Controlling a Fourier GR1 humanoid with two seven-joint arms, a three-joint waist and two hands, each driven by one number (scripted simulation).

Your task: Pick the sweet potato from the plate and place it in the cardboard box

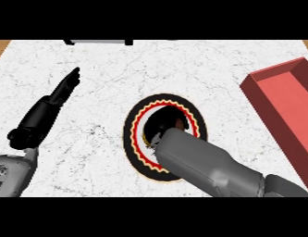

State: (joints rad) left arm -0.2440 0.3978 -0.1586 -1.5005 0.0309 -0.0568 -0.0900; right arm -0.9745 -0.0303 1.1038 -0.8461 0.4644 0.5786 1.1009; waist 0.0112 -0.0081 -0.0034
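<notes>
Right hand (164, 126) over plate (134, 115)

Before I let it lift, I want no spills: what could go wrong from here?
The right hand is down on the plate, and its forearm hides the sweet potato almost fully, so the hold cannot be checked. A poor hold might let it slip on the way. The box stands off to the right with raised walls; a low carry might clip the near wall.
</notes>
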